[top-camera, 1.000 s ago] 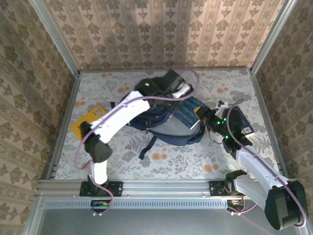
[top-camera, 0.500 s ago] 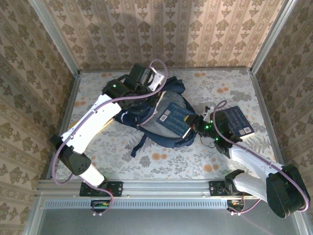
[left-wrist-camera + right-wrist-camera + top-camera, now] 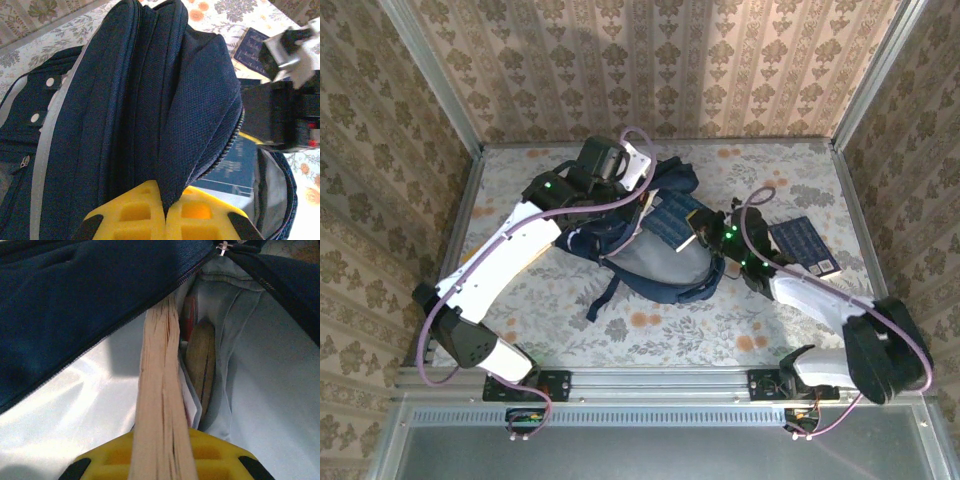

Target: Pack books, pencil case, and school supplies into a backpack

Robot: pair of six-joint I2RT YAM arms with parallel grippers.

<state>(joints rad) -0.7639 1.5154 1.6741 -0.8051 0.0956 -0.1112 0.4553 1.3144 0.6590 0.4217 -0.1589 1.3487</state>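
Note:
The navy backpack lies in the middle of the table with its mouth held open. My left gripper is shut on the backpack's upper flap. My right gripper is shut on the blue book, whose page edges run into the pale lining. Inside, beside the book, sit a red pack and a dull oblong pouch; I cannot tell if it is the pencil case. The dark navy book lies flat on the right.
Patterned walls and metal rails enclose the flowered table. A dark strap trails from the backpack toward the front. My left arm crosses the left part of the table, and the right arm lies beside the navy book.
My left gripper pulled the backpack flap up and leftward. My right gripper moved left with the blue book, which now stands deeper in the backpack's mouth.

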